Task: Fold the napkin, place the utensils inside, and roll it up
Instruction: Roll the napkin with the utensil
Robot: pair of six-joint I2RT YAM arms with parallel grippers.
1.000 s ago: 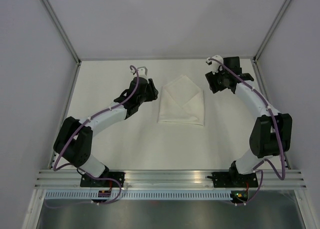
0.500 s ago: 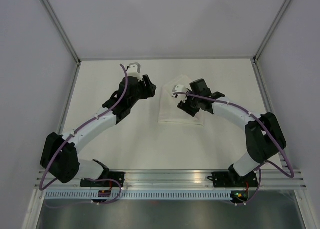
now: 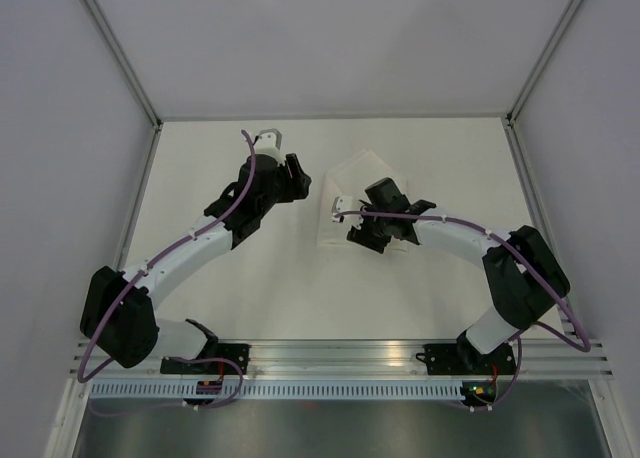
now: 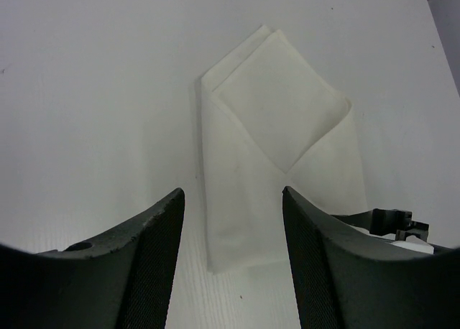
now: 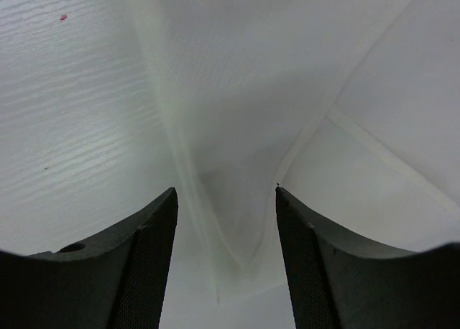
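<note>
A white square-folded cloth napkin (image 4: 277, 110) lies mid-table. My right gripper (image 5: 226, 192) hangs low over its near edge, fingers apart and empty. My left gripper (image 4: 231, 196) hovers beside it, also spread, holding nothing.

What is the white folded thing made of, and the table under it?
The napkin looks like soft cloth, matte white: it holds flat folds with creased edges. The table looks like a hard pale board, perhaps painted wood or laminate: fine straight grain lines show up close.
</note>
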